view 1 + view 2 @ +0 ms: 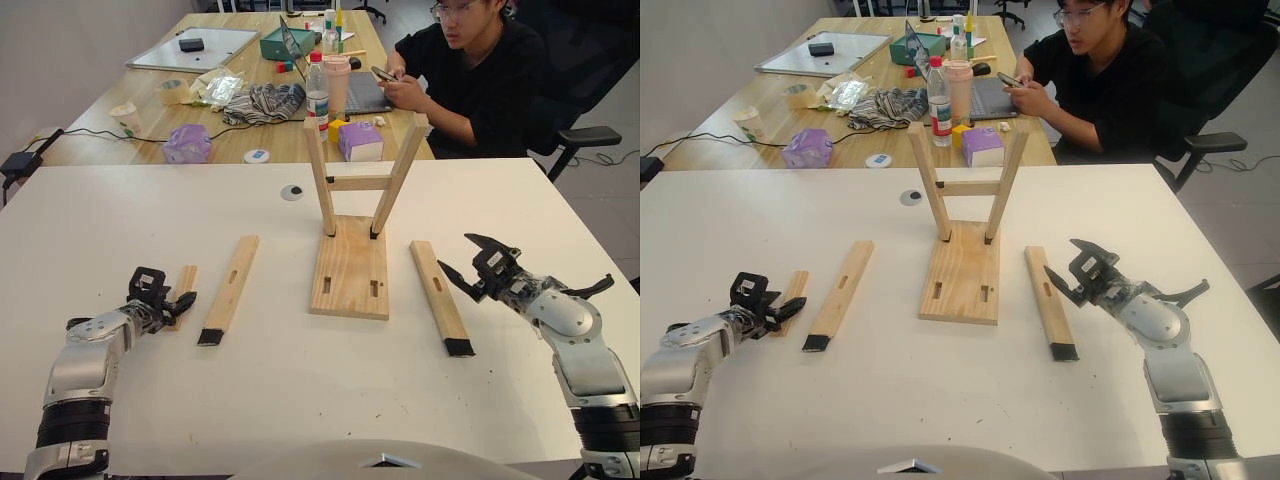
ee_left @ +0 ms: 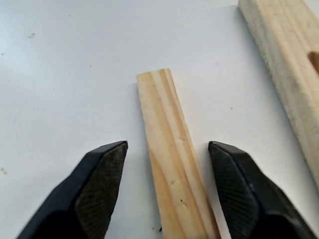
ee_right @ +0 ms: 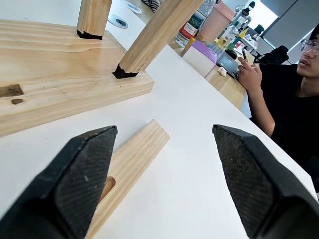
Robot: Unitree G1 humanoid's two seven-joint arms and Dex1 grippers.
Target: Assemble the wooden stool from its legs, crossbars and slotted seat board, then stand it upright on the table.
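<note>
At the middle of the surface (image 1: pixel 300 400) lay the seat board (image 1: pixel 349 268), two legs (image 1: pixel 320 175) and a crossbar (image 1: pixel 360 183) standing in it. The left tool (image 2: pixel 168 147) was open around a short crossbar (image 1: pixel 183 288), not gripping it. The right tool (image 1: pixel 455 253) was wide open, empty, just beside a loose leg (image 1: pixel 440 296).

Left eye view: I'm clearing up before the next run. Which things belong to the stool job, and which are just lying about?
Job: seat board, fitted leg pair, left loose leg, right loose leg, short crossbar.
Lying about: bottle, purple box, tissue pack, striped cloth, pink cup.
</note>
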